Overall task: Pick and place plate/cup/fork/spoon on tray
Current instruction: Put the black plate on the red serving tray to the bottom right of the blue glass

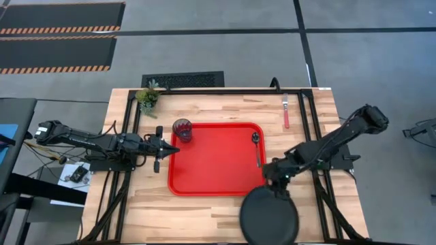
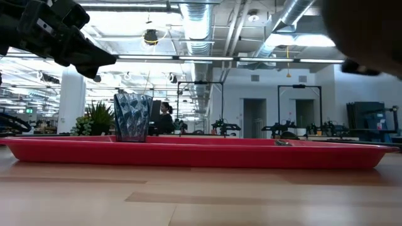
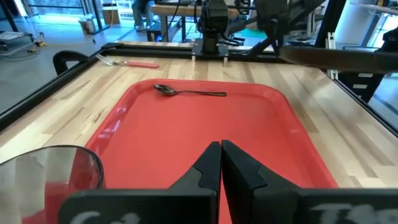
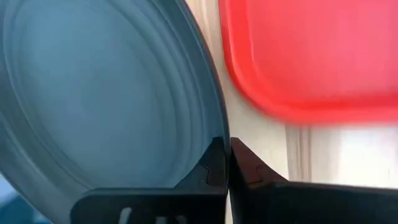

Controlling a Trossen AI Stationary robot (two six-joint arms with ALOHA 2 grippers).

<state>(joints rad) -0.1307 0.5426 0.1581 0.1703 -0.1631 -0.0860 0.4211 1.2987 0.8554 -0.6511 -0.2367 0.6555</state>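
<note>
The red tray (image 1: 214, 170) lies mid-table. The cup (image 1: 182, 129) stands upright in its far left corner, and the dark spoon (image 1: 257, 146) lies along its right side. The fork (image 1: 285, 111) lies on the table at the far right. My right gripper (image 1: 278, 185) is shut on the black plate (image 1: 269, 216), just off the tray's near right corner. My left gripper (image 1: 167, 146) is shut and empty above the tray's left rim, beside the cup. My right gripper pinches the plate's raised rim (image 4: 216, 127) between its two fingers, on the edge that faces the tray. The fingers slant down from the far right side. The plate reaches from the fingers toward the table's near edge, and in the low view it shows raised off the table (image 2: 367, 31).
A small green potted plant (image 1: 147, 96) stands at the table's far left corner. Black frame rails (image 1: 306, 116) run along the table's left, right and far sides. Bare wood lies left of and in front of the tray.
</note>
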